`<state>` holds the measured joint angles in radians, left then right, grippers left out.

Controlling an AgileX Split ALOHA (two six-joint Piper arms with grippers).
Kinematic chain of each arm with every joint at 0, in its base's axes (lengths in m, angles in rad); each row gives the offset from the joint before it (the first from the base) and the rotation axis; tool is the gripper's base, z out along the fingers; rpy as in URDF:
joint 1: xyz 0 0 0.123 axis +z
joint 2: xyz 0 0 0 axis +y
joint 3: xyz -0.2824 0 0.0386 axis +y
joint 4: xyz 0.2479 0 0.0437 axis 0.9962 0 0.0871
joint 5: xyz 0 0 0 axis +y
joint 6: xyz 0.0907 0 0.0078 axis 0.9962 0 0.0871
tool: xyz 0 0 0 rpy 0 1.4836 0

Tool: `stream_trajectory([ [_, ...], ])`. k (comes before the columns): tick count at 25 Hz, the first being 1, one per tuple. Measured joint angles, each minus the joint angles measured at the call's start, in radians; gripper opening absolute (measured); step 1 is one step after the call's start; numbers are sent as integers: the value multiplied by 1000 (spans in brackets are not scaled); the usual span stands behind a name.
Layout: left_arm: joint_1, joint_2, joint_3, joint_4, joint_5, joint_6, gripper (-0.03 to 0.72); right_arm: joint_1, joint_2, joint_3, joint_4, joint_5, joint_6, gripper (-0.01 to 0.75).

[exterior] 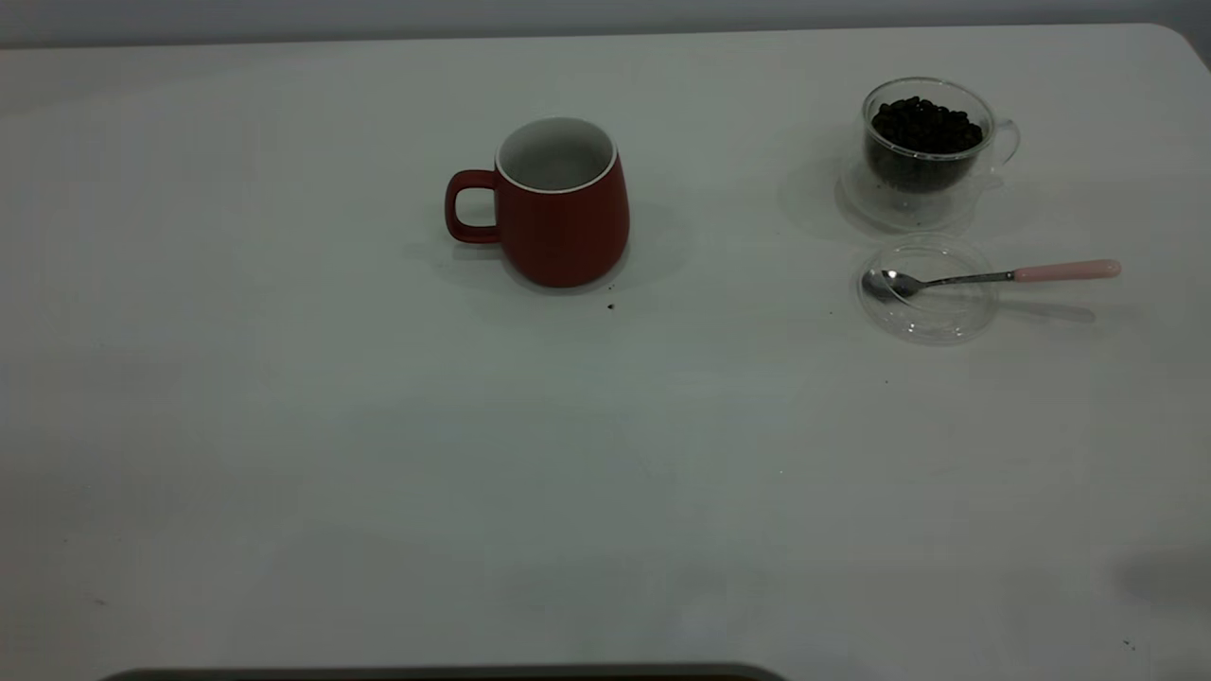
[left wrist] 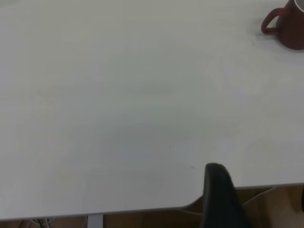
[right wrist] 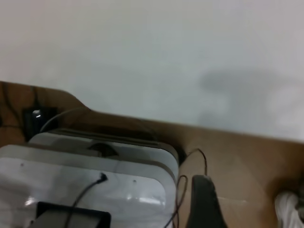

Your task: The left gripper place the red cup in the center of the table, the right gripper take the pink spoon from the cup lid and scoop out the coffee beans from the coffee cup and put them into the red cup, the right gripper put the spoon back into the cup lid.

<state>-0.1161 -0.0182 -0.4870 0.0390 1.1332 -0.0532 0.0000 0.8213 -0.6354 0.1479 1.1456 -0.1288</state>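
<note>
The red cup [exterior: 563, 203] stands upright near the middle of the table [exterior: 378, 454], handle to the left, and looks empty. It also shows far off in the left wrist view [left wrist: 289, 26]. The coffee cup [exterior: 932, 142], full of coffee beans [exterior: 925, 125], sits on its saucer at the back right. In front of it the pink spoon [exterior: 993, 277] rests with its bowl in the cup lid [exterior: 927, 303]. Neither gripper shows in the exterior view. The left gripper [left wrist: 259, 187] hangs open and empty at the table's near edge. The right gripper [right wrist: 251, 192] is open, off the table's edge.
A dark speck [exterior: 610, 306] lies just in front of the red cup. A dark strip [exterior: 445, 673] runs along the near edge. In the right wrist view, white boxes [right wrist: 95, 166] with cables sit beside the table over a brown floor.
</note>
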Motion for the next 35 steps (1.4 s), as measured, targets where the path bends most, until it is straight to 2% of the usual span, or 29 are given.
stream_trajectory([
  [4, 0, 0, 0, 0, 0, 0, 462, 0, -208, 107, -96, 12, 60, 550],
  [8, 0, 0, 0, 0, 0, 0, 462, 0, -359, 164, -86, -31, 89, 550],
  [27, 0, 0, 0, 0, 0, 0, 462, 0, -784, 166, -72, -26, 95, 548],
  [35, 0, 0, 0, 0, 0, 0, 462, 0, -788, 166, -69, -25, 95, 548],
])
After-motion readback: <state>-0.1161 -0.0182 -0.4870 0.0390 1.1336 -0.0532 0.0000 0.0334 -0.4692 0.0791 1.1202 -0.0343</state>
